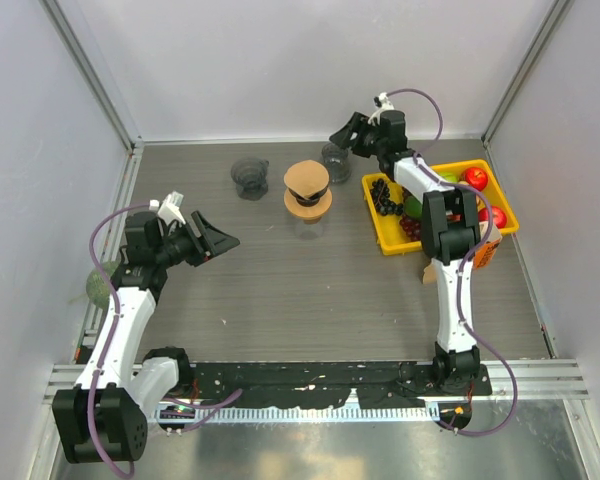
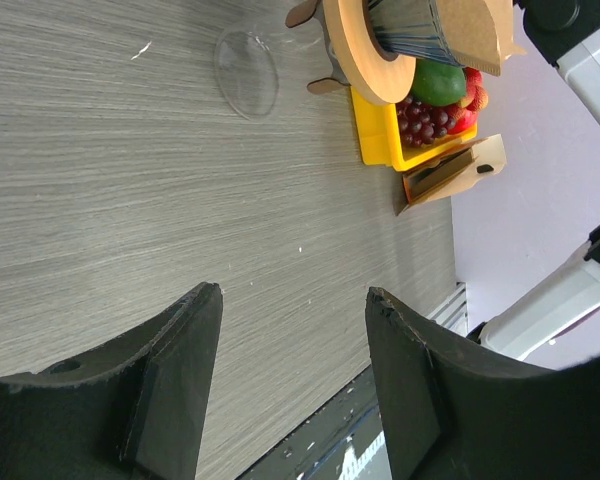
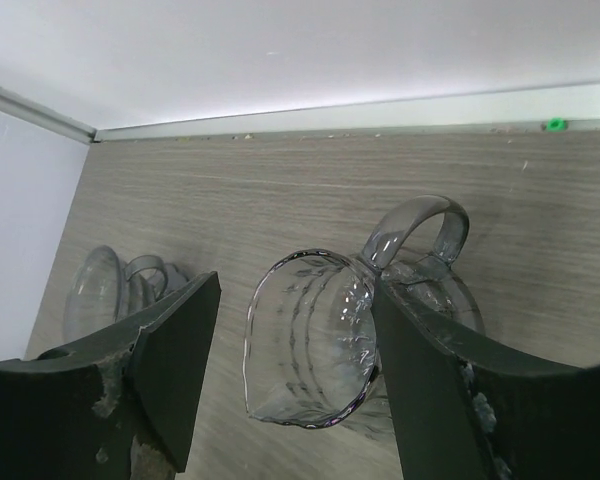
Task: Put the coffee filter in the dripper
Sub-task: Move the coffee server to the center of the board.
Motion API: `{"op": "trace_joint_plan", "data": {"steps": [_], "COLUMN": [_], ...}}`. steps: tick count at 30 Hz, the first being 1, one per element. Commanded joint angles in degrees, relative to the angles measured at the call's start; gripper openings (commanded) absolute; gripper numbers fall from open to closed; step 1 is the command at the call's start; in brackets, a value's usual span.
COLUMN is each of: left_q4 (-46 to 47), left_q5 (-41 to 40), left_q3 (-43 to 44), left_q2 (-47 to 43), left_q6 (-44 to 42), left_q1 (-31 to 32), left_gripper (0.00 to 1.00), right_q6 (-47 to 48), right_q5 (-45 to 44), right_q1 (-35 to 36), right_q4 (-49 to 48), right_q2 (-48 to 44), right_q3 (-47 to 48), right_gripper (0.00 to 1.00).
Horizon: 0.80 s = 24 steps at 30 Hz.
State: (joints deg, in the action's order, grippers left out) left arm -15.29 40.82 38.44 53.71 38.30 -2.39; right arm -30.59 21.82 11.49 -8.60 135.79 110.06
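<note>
Glass jug [image 3: 315, 340] lay mid-frame in the right wrist view between the right gripper's [image 3: 290, 320] parted fingers. Left gripper [image 2: 292, 305], at left overhead, stood parted too — holding nothing.

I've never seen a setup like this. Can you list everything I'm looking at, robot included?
table: one, grey wood grain, under everything
dripper: one, clear, at the back, left of the stand
jug: one, clear, at the back, between the right tool's fingers
filter: one, brown, on top of the stand
stand: one, glass with a wooden collar, mid-back
tray: one, yellow, right side
fruit: several, dark, red and green, in the tray
cardboard: one, brown, in front of the tray
ball: one, green, beyond the table's left edge
arms: two, white and black, near edge
left tool: open, empty
right tool: open, around a jug
</note>
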Motion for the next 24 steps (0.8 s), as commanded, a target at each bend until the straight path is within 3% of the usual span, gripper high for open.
{"op": "trace_joint_plan", "data": {"steps": [1,18,20,24], "left_q4": [1.1,1.2,1.2,1.0], "left_q5": [1.5,1.6,1.5,1.5], "left_q3": [-0.3,-0.5,-0.3,0.1], "left_q2": [-1.2,-1.7,-1.8,-1.9], "left_q6": [-0.3,0.4,0.4,0.0], "left_q1": [-0.3,-0.4,-0.3,-0.3], "left_gripper": [0.63,0.63,0.63,0.63], "right_q6": [-4.0,-12.9,-11.7,1.1], "right_q5": [1.9,7.3,8.8,14.9], "right_q1": [0.8,1.4,0.6,-2.5], "right_q4": [0.6,-5.9,-6.3,-0.7], "right_q2": [-6.2,-17.3,-18.0,-16.5], "right_q3": [-4.8,-22.5,-22.0,-13.9], "right_gripper": [0.69,0.65,0.65,0.67]}}
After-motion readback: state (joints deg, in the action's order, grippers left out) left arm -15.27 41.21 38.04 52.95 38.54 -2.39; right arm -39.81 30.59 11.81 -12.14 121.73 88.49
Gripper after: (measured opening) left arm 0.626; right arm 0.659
